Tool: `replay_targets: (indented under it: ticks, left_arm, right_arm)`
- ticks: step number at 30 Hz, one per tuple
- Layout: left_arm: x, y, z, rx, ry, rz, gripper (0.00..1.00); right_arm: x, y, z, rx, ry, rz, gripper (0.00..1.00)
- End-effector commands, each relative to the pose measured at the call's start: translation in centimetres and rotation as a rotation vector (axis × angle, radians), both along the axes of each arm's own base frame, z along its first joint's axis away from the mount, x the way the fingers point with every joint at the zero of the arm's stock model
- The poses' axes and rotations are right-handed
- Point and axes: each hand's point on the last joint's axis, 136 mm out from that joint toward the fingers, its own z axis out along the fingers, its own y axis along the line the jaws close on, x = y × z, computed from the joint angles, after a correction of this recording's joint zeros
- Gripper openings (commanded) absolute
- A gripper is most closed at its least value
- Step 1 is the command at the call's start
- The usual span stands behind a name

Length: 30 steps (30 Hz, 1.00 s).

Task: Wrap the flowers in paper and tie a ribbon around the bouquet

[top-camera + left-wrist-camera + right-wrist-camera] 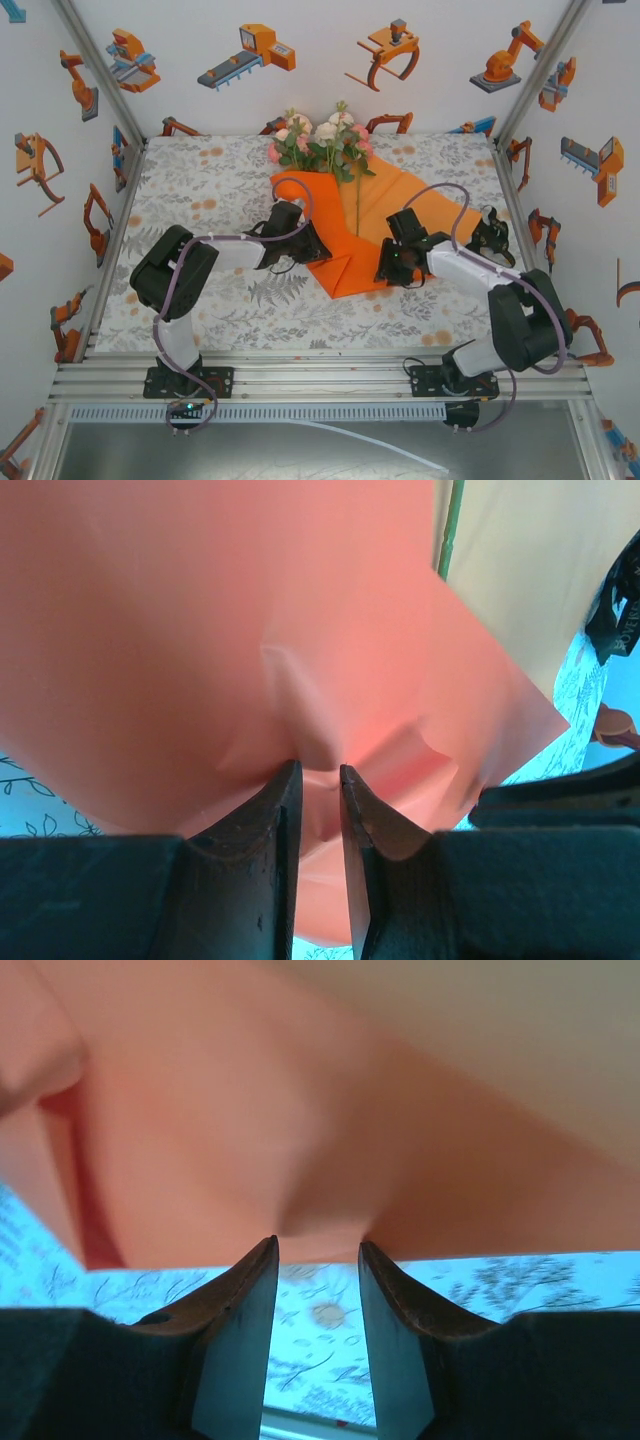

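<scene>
The table [200, 190] is looked down on from above and behind the arm bases [185, 380], while the paper [390, 200] (shared by all three views) is seen from very close, forward along the left gripper [320, 772] and the right gripper [318, 1245].

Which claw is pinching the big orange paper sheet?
The left gripper: the bright orange paper sheet puckers between its fingers. The right gripper stands open at its edge.

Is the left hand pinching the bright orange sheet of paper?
Yes, the left hand is closed on a puckered fold of the bright orange sheet of paper.
</scene>
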Motion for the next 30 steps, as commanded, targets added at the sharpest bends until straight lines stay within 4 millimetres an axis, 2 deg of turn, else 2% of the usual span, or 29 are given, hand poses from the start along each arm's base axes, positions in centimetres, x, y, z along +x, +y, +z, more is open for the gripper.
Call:
replay_targets:
  ticks: [1,5,8,9,10,11,13,16,20,25,30]
  left_arm:
    - [0.1,0.1,-0.6,0.025,0.005,-0.02,0.26]
    - [0.1,0.1,-0.7,0.027,0.003,-0.023,0.26]
    - [0.0,0.0,-0.7,0.027,0.004,-0.026,0.26]
    - [0.1,0.0,-0.6,0.027,0.003,-0.025,0.26]
    - [0.1,0.1,-0.7,0.028,0.003,-0.024,0.26]
    - [0.1,0.1,-0.7,0.029,0.004,-0.023,0.25]
    - [0.1,0.1,-0.6,0.028,0.0,-0.023,0.25]
    - [0.2,0.1,-0.5,0.029,-0.004,-0.017,0.25]
    - [0.3,0.1,-0.6,0.027,-0.003,-0.019,0.25]
    - [0.1,-0.1,-0.6,0.027,0.004,-0.033,0.25]
    - [-0.1,-0.1,-0.8,0.035,0.013,-0.044,0.25]
  right_arm:
    - [0.5,-3.9,-0.3,-0.122,-0.001,-0.1,0.36]
    - [1.0,-6.6,-0.6,-0.147,0.015,-0.168,0.4]
    - [1.5,-8.3,0.4,-0.122,0.041,-0.229,0.53]
    - [1.4,-9.3,0.8,-0.126,0.048,-0.259,0.62]
    - [1.3,-10.3,1.2,-0.135,0.056,-0.292,0.84]
    - [1.0,-11.1,1.6,-0.143,0.06,-0.313,0.98]
    - [0.5,-12.3,2.2,-0.14,0.053,-0.341,0.99]
    - [-0.4,-12.7,1.9,-0.098,0.058,-0.359,0.99]
    - [-1.3,-12.2,0.8,-0.058,0.043,-0.334,0.98]
    - [1.5,-9.2,0.8,0.111,-0.144,-0.211,0.92]
    - [3.3,-7.9,0.5,0.157,-0.218,-0.128,0.82]
